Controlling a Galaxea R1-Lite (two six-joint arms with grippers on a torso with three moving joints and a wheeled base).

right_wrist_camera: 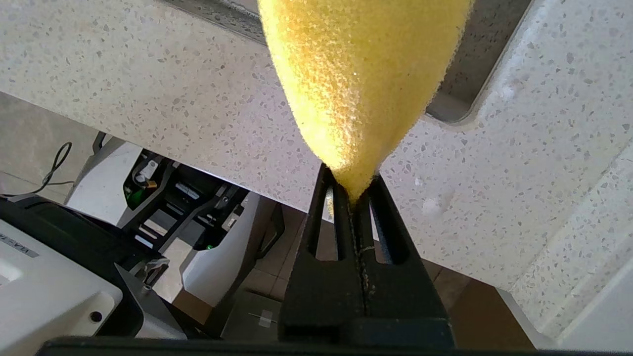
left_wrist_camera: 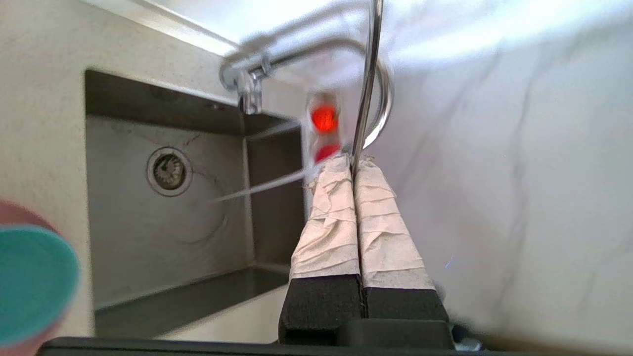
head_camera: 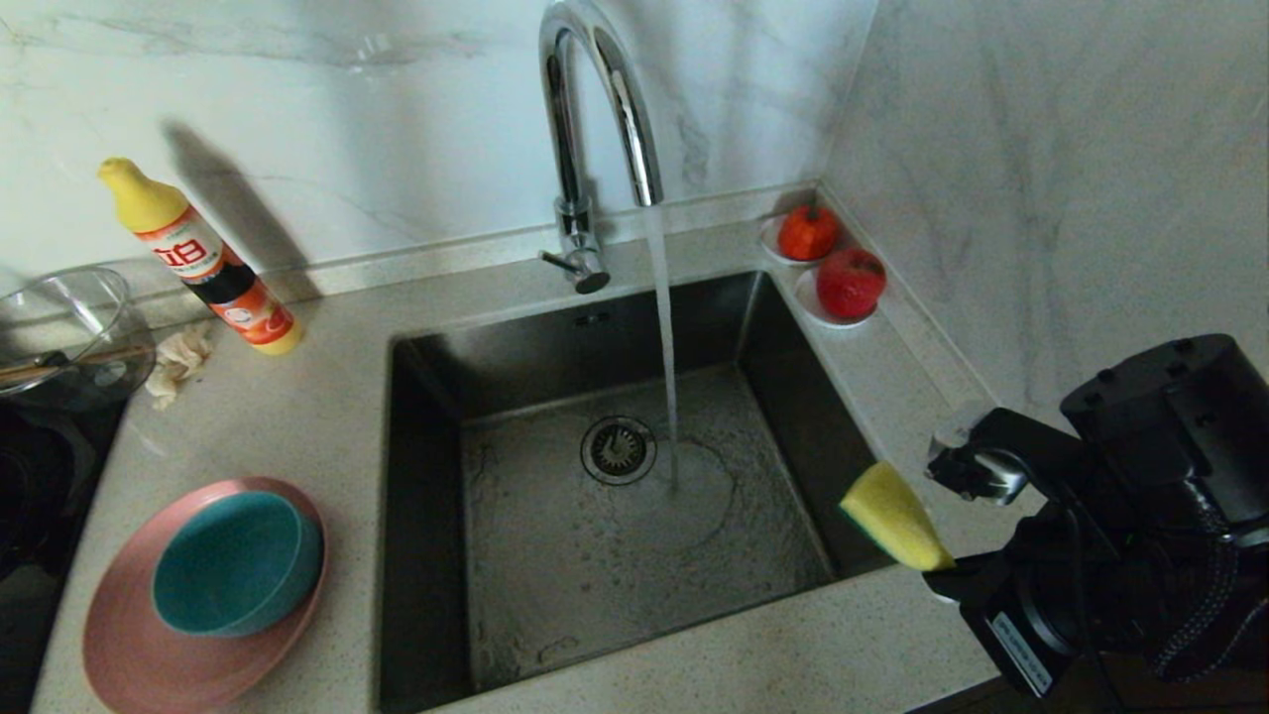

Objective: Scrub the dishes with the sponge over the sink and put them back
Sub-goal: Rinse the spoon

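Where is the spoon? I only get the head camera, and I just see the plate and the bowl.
Observer: The left gripper has it. Its taped fingers are shut on the thin silver spoon, out of your picture.
Operator: How is the sponge held? The black arm hides that bit.
Observer: The right gripper pinches one end, and the yellow foam is squashed thin between its black fingers.
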